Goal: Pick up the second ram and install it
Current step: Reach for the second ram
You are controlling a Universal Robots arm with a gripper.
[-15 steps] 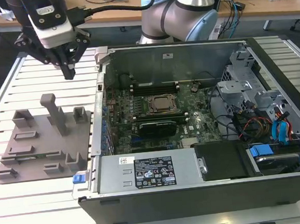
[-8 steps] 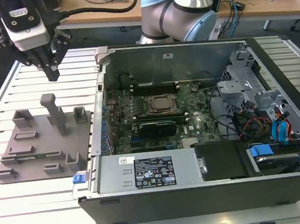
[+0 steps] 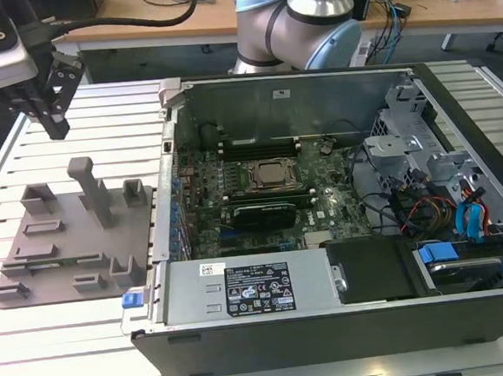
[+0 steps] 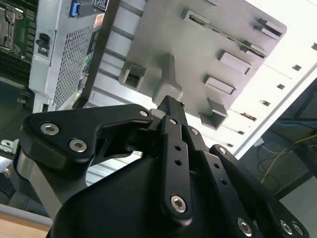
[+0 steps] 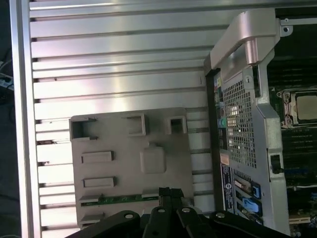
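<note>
While the big slatted table [image 3: 72, 341] carries everything, the open computer case [image 3: 332, 330] takes up most of the exterior view's right. Inside it lies the green motherboard [image 3: 322, 204]. The CPU socket [image 3: 272, 176] sits in the middle of the board, with long memory slots [image 3: 257, 142] just beside it. On the exterior view's left, well apart from those slots, the grey plastic tray [image 3: 64, 242] lies flat on the table next to the case. The gripper [image 3: 55, 125] hangs in the air above the table, up over the far side of the tray. Its two fingers look pressed together, and nothing is between them. The second ram [image 5: 119, 199] shows in the first wrist view as a thin green strip. It stands on its edge in a long slot of the tray. The gripper is not touching it. So I think the job is only at its start. The stick has not been picked up, and it has not been carried over or pushed into the motherboard. The stick's long side runs the same way as the table's slats. One end points toward the case and the other end points away from it.
</note>
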